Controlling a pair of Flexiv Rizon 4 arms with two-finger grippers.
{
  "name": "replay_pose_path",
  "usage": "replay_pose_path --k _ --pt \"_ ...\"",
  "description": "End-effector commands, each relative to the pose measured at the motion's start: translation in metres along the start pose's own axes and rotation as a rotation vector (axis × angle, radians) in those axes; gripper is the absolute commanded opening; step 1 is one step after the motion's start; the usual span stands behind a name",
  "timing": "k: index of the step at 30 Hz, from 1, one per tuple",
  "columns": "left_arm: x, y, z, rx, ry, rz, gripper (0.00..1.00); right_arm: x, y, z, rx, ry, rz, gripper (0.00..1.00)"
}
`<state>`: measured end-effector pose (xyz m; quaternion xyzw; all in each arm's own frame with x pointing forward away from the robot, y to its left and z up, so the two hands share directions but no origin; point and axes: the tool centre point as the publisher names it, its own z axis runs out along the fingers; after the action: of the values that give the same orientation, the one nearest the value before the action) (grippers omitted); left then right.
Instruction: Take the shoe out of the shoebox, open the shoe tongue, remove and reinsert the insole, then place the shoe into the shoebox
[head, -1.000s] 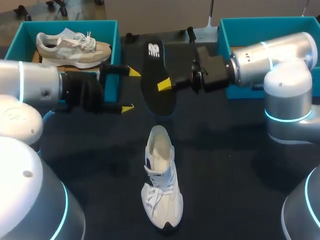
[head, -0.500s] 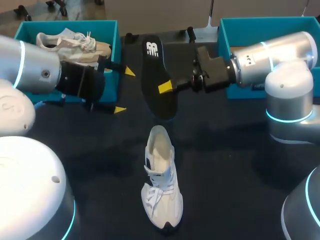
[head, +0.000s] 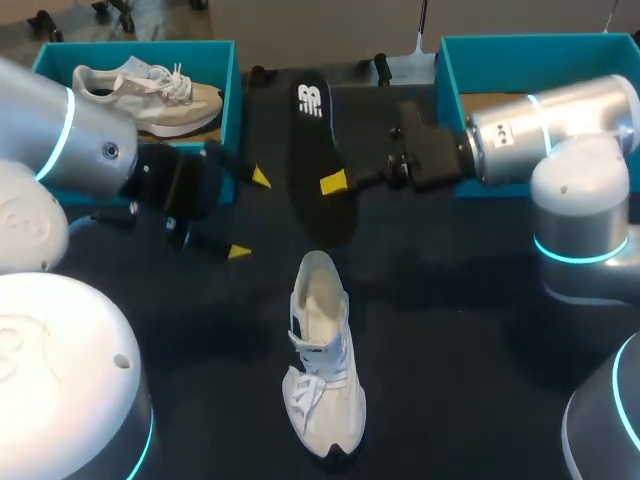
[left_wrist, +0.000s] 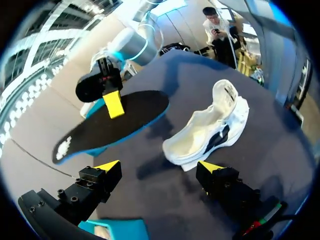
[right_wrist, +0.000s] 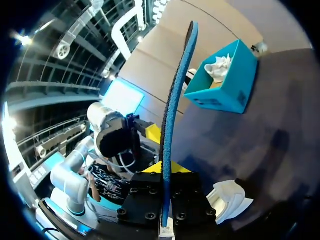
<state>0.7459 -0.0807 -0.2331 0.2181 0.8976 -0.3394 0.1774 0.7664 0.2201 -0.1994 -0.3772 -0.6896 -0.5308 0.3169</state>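
A white shoe (head: 322, 350) lies on the dark table, its opening toward the back; it also shows ahead of the fingers in the left wrist view (left_wrist: 215, 130). Above the table behind it hangs the black insole (head: 318, 160), blue underneath. My right gripper (head: 335, 183) is shut on the insole's edge, which runs edge-on between the fingers in its own view (right_wrist: 172, 115). My left gripper (head: 249, 214) stands open and empty, left of the insole (left_wrist: 115, 125) and apart from it.
A teal shoebox (head: 228, 100) at the back left holds a beige shoe (head: 150, 90). A second teal box (head: 450, 70) stands at the back right, behind my right arm. Bare dark table surrounds the white shoe.
My left gripper has turned and moved toward the table's front, away from the left box. The right gripper has shifted slightly right with the insole.
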Motion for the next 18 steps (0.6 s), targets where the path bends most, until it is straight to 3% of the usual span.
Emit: replay_pose_path --k 1,11,15,16,18 --pt "0.014 0.003 -0.005 0.022 0.028 -0.058 1.00 0.002 -0.011 0.002 -0.081 0.002 -0.013 0.00" --pt "0.014 0.003 -0.005 0.022 0.028 -0.058 1.00 0.002 -0.011 0.002 -0.081 0.002 -0.013 0.00" --pt "0.021 0.003 0.004 0.028 0.073 -0.134 1.00 -0.001 -0.013 0.003 -0.095 -0.008 -0.015 0.00" --pt "0.035 0.004 0.013 0.000 0.121 -0.193 1.00 -0.008 -0.023 0.007 -0.142 -0.030 -0.035 0.00" --pt "0.042 0.005 0.017 -0.005 0.149 -0.239 1.00 -0.011 -0.028 0.008 -0.168 -0.040 -0.051 0.00"
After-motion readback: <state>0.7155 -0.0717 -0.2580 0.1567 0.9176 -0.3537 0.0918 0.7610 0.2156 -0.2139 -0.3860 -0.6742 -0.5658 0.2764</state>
